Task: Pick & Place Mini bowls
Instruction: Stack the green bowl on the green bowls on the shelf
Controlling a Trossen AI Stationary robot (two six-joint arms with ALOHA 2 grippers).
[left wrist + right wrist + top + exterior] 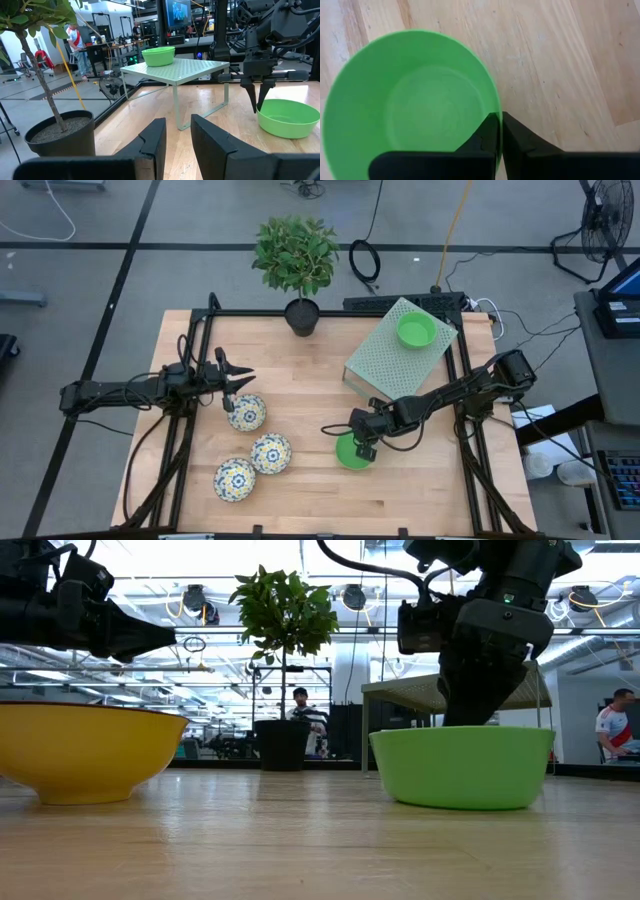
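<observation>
The right gripper [362,448] hides part of the green bowl [350,453]. The yellow bowl [85,752] is cut off.

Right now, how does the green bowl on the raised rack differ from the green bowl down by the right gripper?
The green bowl on the rack sits raised on the pale green perforated rack; the green bowl on the table rests on the wooden table. The rack bowl stands free, while the right gripper pinches the table bowl's rim. Both are plain bright green, upright and empty.

Smooth green plastic bowl [415,100], grained wooden table [560,65], perforated metal shelf [385,355]
</observation>
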